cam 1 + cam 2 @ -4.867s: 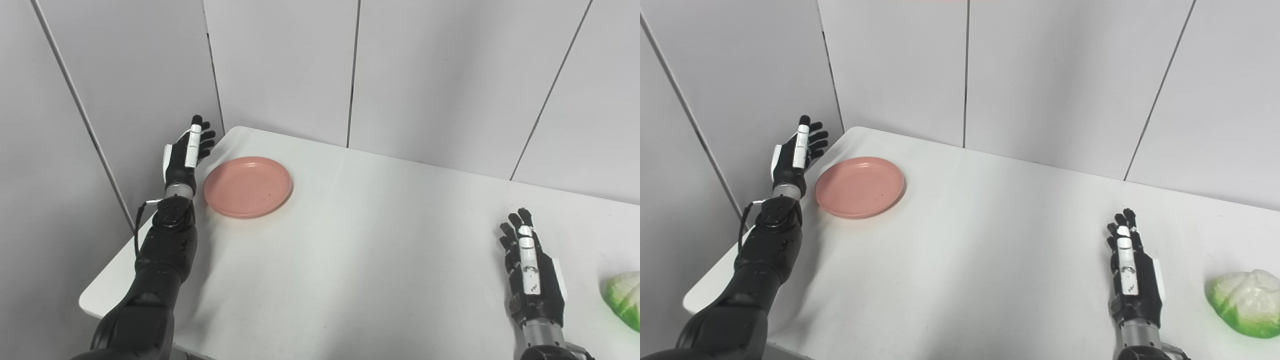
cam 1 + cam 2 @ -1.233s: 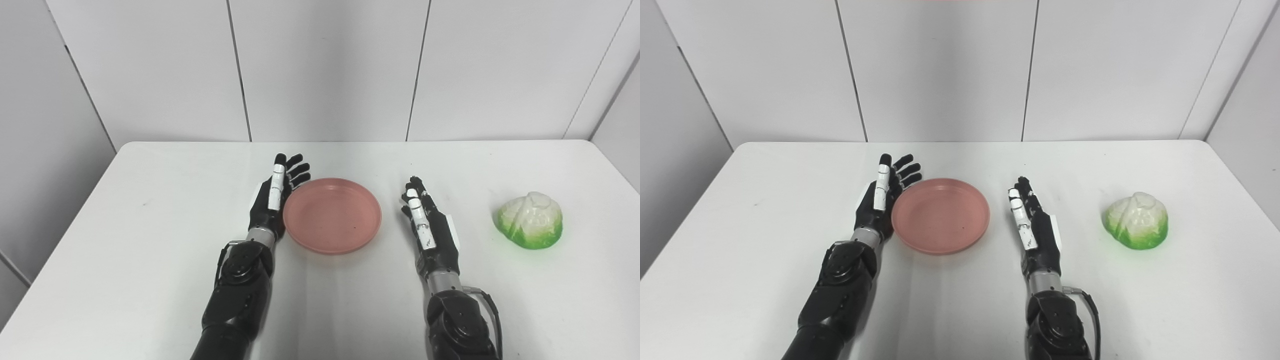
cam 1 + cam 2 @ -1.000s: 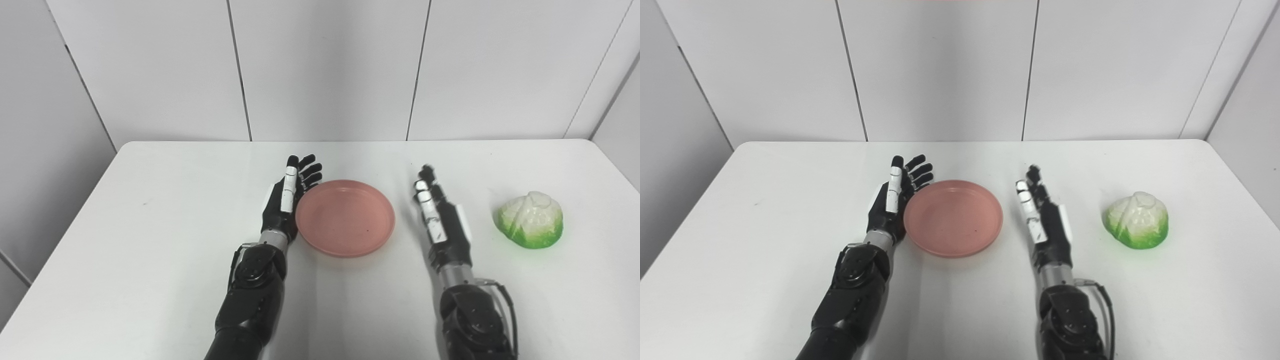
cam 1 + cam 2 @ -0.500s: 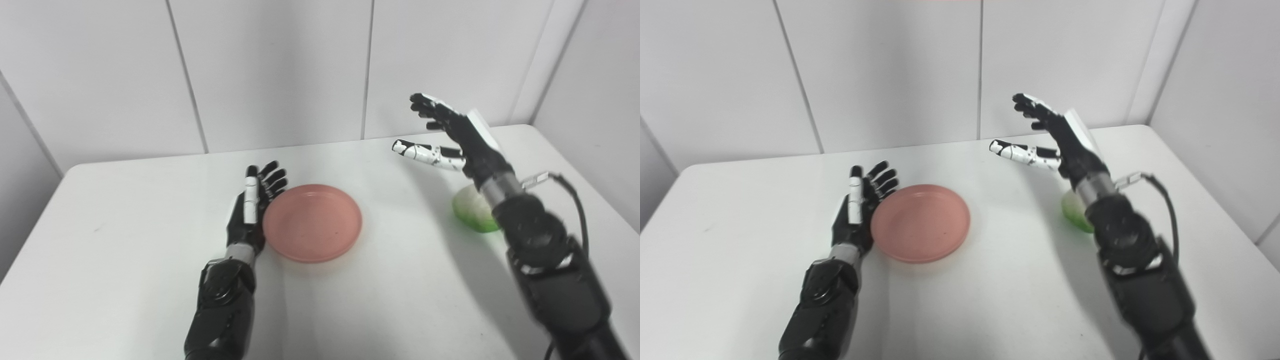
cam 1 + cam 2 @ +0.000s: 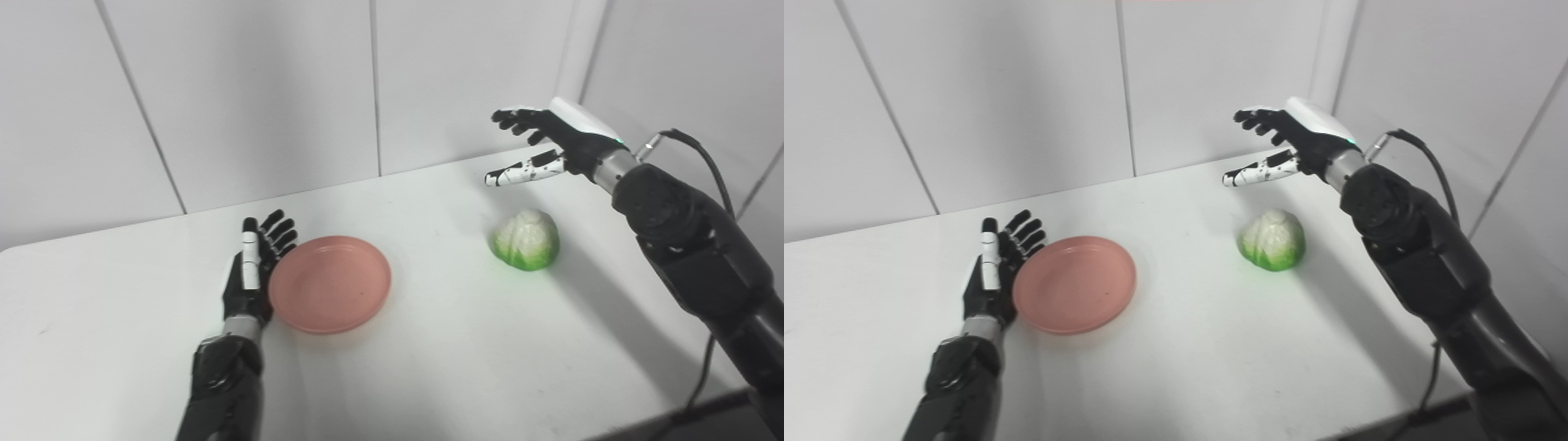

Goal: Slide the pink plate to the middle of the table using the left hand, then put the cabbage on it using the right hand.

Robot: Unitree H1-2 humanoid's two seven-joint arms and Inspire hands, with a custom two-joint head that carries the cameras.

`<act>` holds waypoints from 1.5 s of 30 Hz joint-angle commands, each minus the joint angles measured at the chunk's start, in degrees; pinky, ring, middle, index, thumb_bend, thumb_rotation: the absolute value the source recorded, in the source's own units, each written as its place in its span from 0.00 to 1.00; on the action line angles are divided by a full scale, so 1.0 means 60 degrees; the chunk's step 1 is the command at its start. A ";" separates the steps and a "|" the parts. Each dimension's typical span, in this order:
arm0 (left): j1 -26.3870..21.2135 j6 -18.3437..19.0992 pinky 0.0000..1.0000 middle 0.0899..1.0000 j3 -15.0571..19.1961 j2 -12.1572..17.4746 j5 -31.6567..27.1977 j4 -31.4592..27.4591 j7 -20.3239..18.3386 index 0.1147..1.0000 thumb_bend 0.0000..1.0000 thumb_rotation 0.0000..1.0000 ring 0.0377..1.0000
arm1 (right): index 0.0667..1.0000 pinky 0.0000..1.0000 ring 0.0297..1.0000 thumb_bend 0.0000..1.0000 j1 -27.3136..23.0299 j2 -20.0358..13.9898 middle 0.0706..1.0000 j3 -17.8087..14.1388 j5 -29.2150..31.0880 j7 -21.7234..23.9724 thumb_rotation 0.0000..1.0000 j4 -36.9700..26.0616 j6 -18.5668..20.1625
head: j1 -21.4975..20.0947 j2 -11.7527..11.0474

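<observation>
The pink plate [image 5: 329, 283] lies flat on the white table [image 5: 429, 355], left of its middle in view. My left hand [image 5: 252, 271] rests open on the table, its palm side against the plate's left rim. A white and green cabbage [image 5: 527, 239] sits on the table right of the plate, a clear gap between them. My right hand [image 5: 545, 147] hovers open in the air above and behind the cabbage, fingers spread and pointing left, touching nothing.
Grey wall panels [image 5: 257, 92] stand close behind the table, with a corner at the right. The table's front right edge [image 5: 643, 416] shows. A black cable [image 5: 698, 159] loops off my right forearm.
The camera has swung to the right. My right hand has risen off the table and moved over behind the cabbage. The left hand stays beside the plate.
</observation>
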 commanded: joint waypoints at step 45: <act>-0.0195 -0.0157 0.81 0.82 0.0278 0.0173 -0.0169 0.0555 -0.0435 0.79 0.94 0.95 0.84 | 0.95 0.65 0.80 1.00 -0.0900 0.0022 0.84 0.1670 -0.4080 0.3325 0.39 0.1932 0.0394 | -0.0101 0.0226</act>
